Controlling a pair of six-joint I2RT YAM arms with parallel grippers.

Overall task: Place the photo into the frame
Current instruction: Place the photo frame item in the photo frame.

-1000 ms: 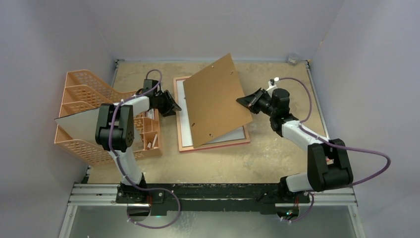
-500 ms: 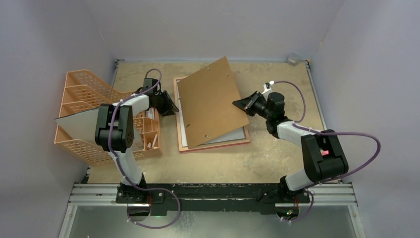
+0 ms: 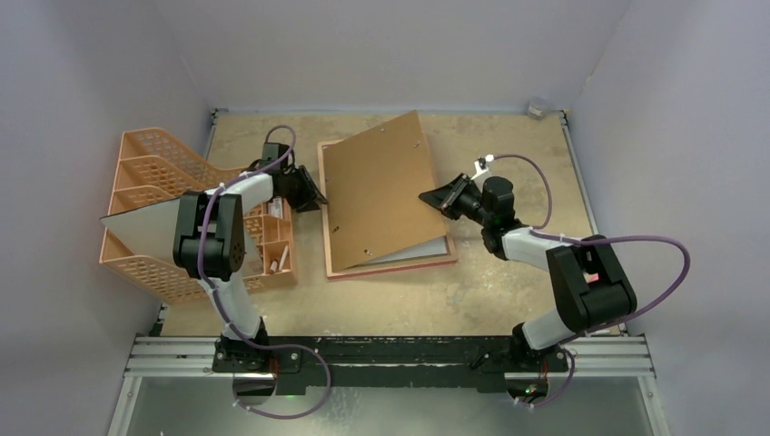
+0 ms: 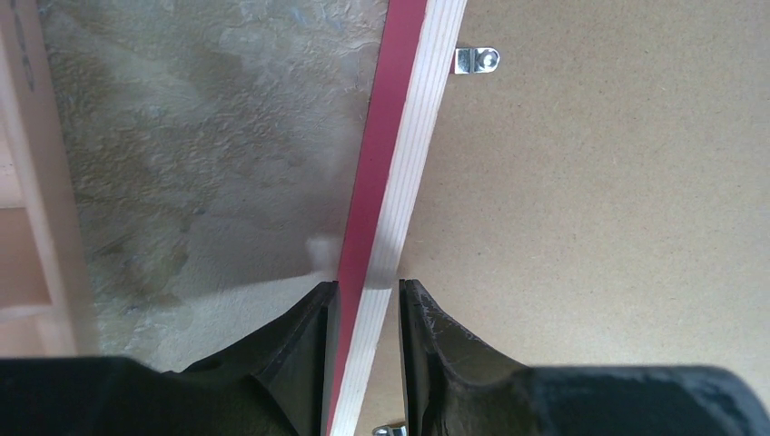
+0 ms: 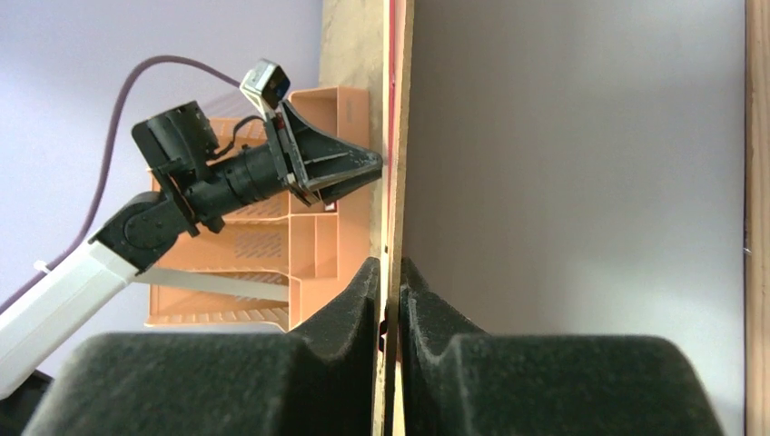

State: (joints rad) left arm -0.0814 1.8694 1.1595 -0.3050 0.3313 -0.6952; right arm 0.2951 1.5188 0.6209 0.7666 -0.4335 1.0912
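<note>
Right, the thin rectangular picture frame with the pink-red front (image 3: 390, 268) lies flat on the mottled tan worktop (image 3: 518, 154). The large paper photo (image 3: 418, 253) sits inside it, plain white back up. We see only a pale strip of it along the frame's near rail, because the brown rectangular cardboard backing board (image 3: 381, 186) slants over the rest.

The left pincer (image 4: 363, 289) is clamped across the frame's left rail, one pad on the red outer face and one on the pale wood side. The right pincer (image 3: 425, 196) is closed on the board's edge above the frame's right side, holding that side up.

How will it all handle? We judge the photo light, limp and quick to crease. It is likely to slide inside the frame if the board drags across it, so any nudge should come flat, at a margin. The frame looks stiff but slight. It would probably skid without that grip on the rail, which is the sensible place to hold it. A small silver clip (image 4: 477, 60) on the board shows just inside the frame's left rail, and it could snag on the rail.

The worktop looks rough and matte, so we expect some friction. The orange plastic mesh organiser (image 3: 150, 173) stands near the frame's left side. Pale lilac walls (image 3: 381, 54) close in beyond the frame's far side and on both flanks, with bare surface showing to the frame's right.
</note>
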